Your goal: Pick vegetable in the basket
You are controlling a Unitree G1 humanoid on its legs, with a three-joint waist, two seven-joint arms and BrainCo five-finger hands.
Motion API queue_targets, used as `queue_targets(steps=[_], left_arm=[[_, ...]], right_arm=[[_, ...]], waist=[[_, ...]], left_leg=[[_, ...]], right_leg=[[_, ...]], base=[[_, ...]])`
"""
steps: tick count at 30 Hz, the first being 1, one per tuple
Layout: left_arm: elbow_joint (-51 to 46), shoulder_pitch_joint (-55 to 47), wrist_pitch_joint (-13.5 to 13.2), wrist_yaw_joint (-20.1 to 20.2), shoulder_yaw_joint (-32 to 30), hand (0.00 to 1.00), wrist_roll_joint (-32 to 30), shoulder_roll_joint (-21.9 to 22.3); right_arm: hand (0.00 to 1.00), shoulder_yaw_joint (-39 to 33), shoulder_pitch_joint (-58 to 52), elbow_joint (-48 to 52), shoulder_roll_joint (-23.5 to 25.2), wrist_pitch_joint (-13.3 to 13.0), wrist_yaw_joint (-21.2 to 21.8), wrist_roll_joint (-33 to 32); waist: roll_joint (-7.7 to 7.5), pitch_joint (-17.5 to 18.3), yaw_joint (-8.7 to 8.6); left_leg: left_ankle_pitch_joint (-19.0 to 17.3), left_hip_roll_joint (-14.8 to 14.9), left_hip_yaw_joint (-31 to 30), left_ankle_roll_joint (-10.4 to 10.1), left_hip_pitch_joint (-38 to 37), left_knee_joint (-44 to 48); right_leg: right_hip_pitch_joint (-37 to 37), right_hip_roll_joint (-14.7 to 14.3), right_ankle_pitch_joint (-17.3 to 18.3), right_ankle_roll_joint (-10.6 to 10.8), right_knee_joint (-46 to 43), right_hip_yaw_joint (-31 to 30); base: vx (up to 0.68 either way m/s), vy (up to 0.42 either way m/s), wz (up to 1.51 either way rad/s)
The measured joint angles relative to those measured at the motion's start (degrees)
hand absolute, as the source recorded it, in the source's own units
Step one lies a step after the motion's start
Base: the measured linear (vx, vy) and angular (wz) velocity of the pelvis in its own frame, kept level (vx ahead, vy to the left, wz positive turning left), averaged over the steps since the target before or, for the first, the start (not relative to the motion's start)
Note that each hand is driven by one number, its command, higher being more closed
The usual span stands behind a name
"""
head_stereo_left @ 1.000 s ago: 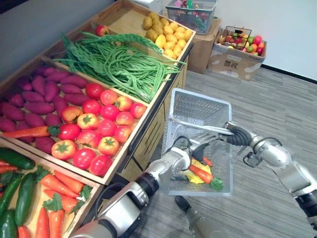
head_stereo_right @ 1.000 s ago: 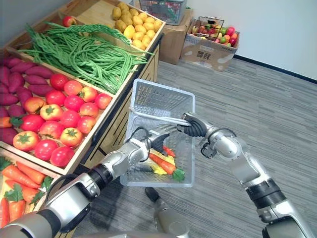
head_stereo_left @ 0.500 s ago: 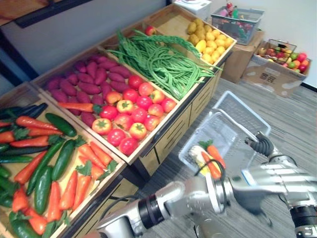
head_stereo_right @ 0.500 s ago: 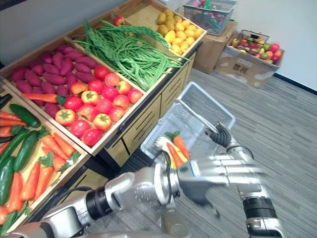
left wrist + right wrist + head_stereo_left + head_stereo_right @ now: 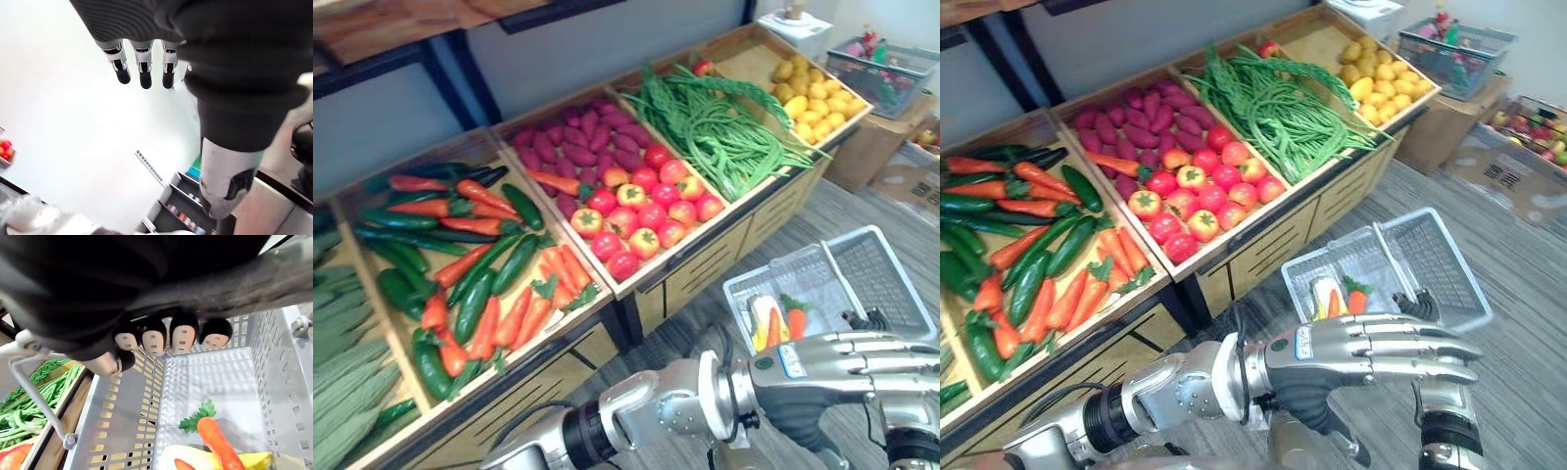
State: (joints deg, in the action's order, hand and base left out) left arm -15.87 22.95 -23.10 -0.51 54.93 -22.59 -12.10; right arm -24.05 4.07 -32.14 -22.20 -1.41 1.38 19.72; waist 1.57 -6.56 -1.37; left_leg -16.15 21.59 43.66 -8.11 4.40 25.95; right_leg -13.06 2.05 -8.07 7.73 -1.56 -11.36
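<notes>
Left robot hand [image 5: 1363, 349] raised beside the basket [image 5: 1451, 257], fingers straight, holding nothing. Right robot hand [image 5: 156, 338] curled tight round the basket handle [image 5: 1398, 262]. Carrots [image 5: 218, 436] lie inside the basket.

Matt pale perforated plastic basket [image 5: 871, 274], thin metal wire handle [image 5: 37, 399], smooth unpainted wooden stand [image 5: 705, 272], glossy red tomatoes [image 5: 641, 215].

one white basket [image 5: 122, 431], with two carrots [image 5: 218, 436] and one yellow vegetable [image 5: 254, 460] inside it.
</notes>
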Motion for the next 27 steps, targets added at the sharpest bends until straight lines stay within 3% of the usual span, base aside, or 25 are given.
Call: queue_targets(steps=[4,10,15,19,21,27], left_arm=[[-3.8,-2.1,0.1,-1.8,-4.1,0.00,0.0,-3.0],[-7.3,-7.1,0.3,-3.4,-13.1,0.00,0.0,-8.1],[-8.0,-14.8,1.3,-4.9,-30.2,0.00,0.0,-10.1],[-7.5,-21.0,3.3,-7.2,-44.7,0.00,-0.1,-10.5],[-5.0,-25.0,4.9,-8.5,-54.6,0.00,-0.1,-9.7],[6.9,-28.4,8.2,-11.4,-69.0,0.00,-0.1,-5.1]], right_arm=[[1.00,-3.6,-2.7,-3.5,1.9,0.0,-1.1,-0.7],[1.00,-6.7,-8.3,-11.2,5.0,0.0,-1.4,-2.4],[1.00,-12.1,-8.9,-20.7,6.8,-0.7,-2.3,-4.8],[1.00,-14.6,-9.4,-27.7,8.1,-0.7,-2.2,-5.2],[1.00,-16.1,-9.4,-31.3,9.0,-0.8,-2.2,-6.6],[1.00,-16.7,-11.0,-33.6,9.2,-0.7,-2.2,-7.1]], waist=[[-0.20,0.9,0.43],[-2.06,3.5,1.71],[-4.28,4.7,1.59],[-5.00,5.3,1.52],[-5.68,5.3,1.50],[-5.57,5.5,1.40]], left_leg=[[1.5,-3.0,-4.7,1.2,2.2,-2.2],[5.4,-7.8,-10.9,2.8,2.6,-8.4],[11.1,-12.6,-16.5,3.5,3.1,-16.6],[14.9,-14.6,-20.2,4.3,2.2,-21.9],[16.6,-15.6,-22.1,4.4,2.1,-24.6],[18.8,-17.0,-25.6,4.2,0.7,-29.0]], right_leg=[[1.0,3.0,0.6,0.1,0.2,4.8],[4.4,6.6,2.3,0.2,1.6,11.6],[4.5,8.7,2.9,0.6,1.7,16.1],[5.7,9.1,2.9,0.6,2.4,19.3],[6.2,9.2,3.0,0.5,3.0,20.8],[7.4,9.3,3.9,-0.8,3.4,23.2]], base=[[-0.07,0.026,0.73],[0.00,0.010,0.63],[0.03,-0.005,0.61],[0.04,-0.003,0.49],[0.02,0.009,0.40],[0.01,0.014,0.22]])
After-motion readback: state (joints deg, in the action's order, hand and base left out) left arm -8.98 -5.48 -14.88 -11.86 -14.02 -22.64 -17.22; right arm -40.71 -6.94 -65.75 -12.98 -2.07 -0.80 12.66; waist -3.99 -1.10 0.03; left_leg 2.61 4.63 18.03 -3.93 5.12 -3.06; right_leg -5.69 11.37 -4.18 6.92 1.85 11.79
